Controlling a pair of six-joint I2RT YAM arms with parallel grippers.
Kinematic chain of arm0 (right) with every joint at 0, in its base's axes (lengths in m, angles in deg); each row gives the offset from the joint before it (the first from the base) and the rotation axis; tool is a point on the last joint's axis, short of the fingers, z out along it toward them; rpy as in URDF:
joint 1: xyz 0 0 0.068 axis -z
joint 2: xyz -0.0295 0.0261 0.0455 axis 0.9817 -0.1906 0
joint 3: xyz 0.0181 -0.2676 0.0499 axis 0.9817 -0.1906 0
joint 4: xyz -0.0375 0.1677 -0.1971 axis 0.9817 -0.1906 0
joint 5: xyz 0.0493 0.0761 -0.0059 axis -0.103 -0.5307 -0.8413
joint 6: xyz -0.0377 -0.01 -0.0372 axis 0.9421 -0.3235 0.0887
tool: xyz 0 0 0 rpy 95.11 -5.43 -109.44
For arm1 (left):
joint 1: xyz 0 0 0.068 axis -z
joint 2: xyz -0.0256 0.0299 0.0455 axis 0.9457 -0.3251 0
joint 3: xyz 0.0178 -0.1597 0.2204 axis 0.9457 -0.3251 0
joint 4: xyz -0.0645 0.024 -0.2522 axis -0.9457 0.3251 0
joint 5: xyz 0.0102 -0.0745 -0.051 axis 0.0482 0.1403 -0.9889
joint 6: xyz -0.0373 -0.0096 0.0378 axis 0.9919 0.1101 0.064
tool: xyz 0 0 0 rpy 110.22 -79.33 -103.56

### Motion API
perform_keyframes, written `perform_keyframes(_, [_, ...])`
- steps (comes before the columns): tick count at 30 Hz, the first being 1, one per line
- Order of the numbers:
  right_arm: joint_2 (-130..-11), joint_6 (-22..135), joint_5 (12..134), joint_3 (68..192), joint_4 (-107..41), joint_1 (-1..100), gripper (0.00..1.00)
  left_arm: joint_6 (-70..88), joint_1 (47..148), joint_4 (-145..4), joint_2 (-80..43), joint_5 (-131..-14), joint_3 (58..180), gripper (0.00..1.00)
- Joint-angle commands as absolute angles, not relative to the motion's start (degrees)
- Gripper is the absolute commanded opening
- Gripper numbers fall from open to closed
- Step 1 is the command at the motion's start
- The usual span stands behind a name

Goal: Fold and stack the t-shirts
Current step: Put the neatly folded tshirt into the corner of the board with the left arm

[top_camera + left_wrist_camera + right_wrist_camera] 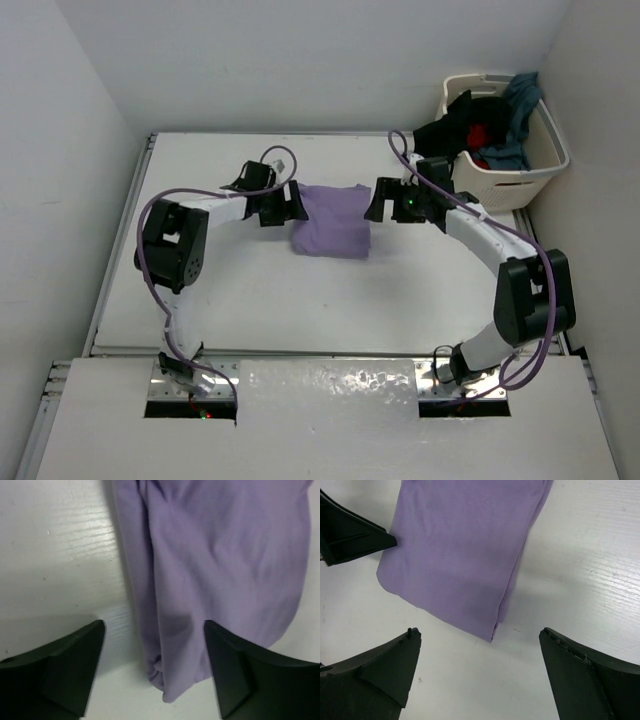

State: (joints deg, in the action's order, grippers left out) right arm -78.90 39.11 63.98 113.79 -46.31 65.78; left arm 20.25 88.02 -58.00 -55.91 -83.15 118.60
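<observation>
With the folded lavender t-shirt [332,220] lying on the table [250,290] between the left gripper [290,205] and right gripper [378,202], both spread and holding nothing, the left should straddle what looks like every layer of the near edge before pinching.

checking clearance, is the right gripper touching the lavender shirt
Apart. Right wrist view shows bare table between the lavender t-shirt and both fingers of the right gripper.

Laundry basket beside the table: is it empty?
No, a black garment, a red garment and a teal garment are heaped in the cream laundry basket, the black garment hanging over its rim.
</observation>
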Motion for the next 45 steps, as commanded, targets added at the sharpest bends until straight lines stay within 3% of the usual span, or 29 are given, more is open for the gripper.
perform_keyframes(1, [-76.5,40.9,65.3,113.5,-45.5,65.8,0.99,19.5,89.0,-60.8,-57.1,-83.7,119.6,0.73])
perform_keyframes(2, [-76.6,41.1,65.3,113.4,-45.9,65.9,0.99,19.7,89.2,-60.6,-58.4,-83.7,119.9,0.68])
perform_keyframes(3, [-76.6,41.1,65.6,113.3,-46.0,65.9,0.99,19.7,89.2,-60.5,-59.0,-83.8,120.0,0.57])
perform_keyframes(5, [-76.3,41.3,65.5,113.0,-46.1,65.9,0.99,19.9,89.2,-60.7,-60.4,-83.3,120.0,0.52])
perform_keyframes(11, [-75.4,41.5,65.6,111.9,-46.1,65.9,0.99,19.7,89.3,-61.7,-63.1,-83.9,120.6,0.26])
perform_keyframes(14, [-75.1,42.1,66.1,111.6,-46.7,65.9,0.99,18.5,89.3,-62.2,-63.2,-84.4,121.0,0.00])
perform_keyframes(25, [-74.8,47.3,70.4,111.9,-49.7,66.1,0.99,3.3,82.0,-53.3,-62.3,-78.7,132.7,0.00])
perform_keyframes(32, [-78.9,49.2,71.8,114.5,-50.4,66.2,0.99,-10.8,76.7,-40.4,-72.0,-74.7,154.0,0.00])
perform_keyframes(36, [-80.9,49.9,72.3,116.5,-51.1,66.3,0.99,-12.1,71.6,-35.9,-78.5,-74.4,165.0,0.00])
perform_keyframes(45, [-82.3,49.9,73.3,120.0,-51.8,66.3,0.99,-10.8,58.8,-39.2,-83.5,-76.4,171.0,0.00])
